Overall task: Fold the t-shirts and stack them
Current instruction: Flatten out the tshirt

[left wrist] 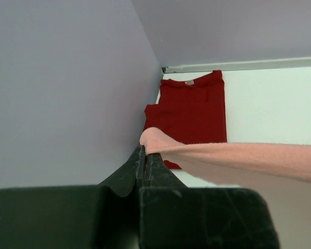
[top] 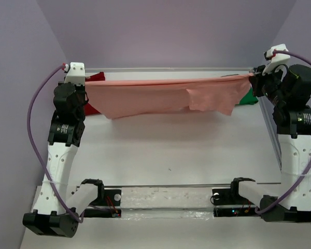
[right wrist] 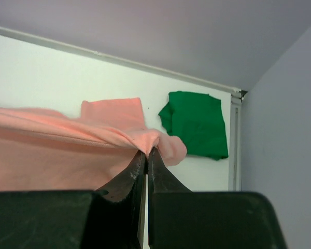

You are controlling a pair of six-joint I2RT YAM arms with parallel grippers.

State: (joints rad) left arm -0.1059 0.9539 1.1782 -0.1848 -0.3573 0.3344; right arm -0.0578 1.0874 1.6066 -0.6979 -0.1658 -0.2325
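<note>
The salmon-pink t-shirt (top: 160, 96) hangs stretched in the air across the far side of the table, held at both ends. My left gripper (left wrist: 143, 150) is shut on its left corner (left wrist: 155, 139) near the far left wall. My right gripper (right wrist: 147, 153) is shut on its right corner (right wrist: 155, 141) at the far right. Below the left end lies the dark red t-shirt (left wrist: 192, 111), folded flat in the far left corner, partly hidden in the top view (top: 96, 78). The bright green t-shirt (right wrist: 197, 124) lies folded in the far right corner (top: 249, 97).
A purple wall (top: 166, 31) closes the back and both sides. A clear rail (top: 269, 140) runs along the table's right edge. White table surface (top: 171, 150) spreads between the hanging cloth and the arm bases (top: 160, 199).
</note>
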